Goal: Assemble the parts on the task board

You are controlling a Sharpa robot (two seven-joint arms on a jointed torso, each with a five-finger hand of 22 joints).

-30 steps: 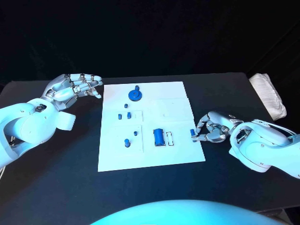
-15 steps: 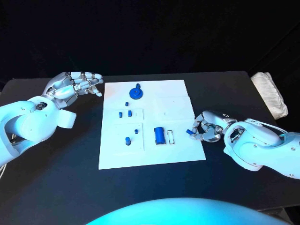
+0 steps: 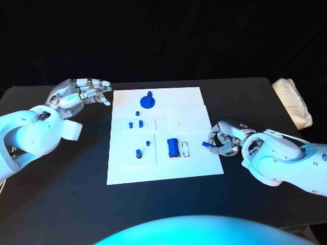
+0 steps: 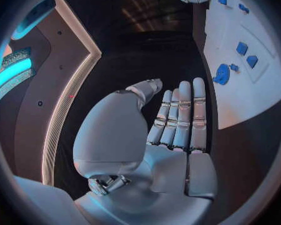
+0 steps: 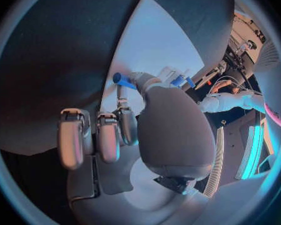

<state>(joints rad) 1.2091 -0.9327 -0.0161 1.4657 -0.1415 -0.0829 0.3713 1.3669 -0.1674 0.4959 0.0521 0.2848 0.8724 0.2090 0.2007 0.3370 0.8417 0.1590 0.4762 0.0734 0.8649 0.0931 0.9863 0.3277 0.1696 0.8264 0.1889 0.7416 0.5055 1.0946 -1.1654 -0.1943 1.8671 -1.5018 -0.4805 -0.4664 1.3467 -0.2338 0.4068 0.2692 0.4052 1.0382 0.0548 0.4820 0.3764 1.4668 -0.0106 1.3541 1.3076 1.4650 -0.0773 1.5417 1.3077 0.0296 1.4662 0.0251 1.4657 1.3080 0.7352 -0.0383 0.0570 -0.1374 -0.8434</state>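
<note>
A small blue part (image 3: 206, 144), a short peg, is sitting pinched in the right hand (image 3: 227, 139) at the task board's (image 3: 163, 171) right edge, its long axis pointing inward across the board. The left hand (image 3: 81, 93) is hovering empty, fingers extended together, off the board's far left corner.

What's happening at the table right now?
The robot is partway through putting small blue parts together on the white board. Its right hand, at the board's right edge, pinches a small blue peg. The left hand hovers off the board's far left corner, holding nothing. A round blue part sits near the far end, a blue block nearer the middle, with several small pieces between.
</note>
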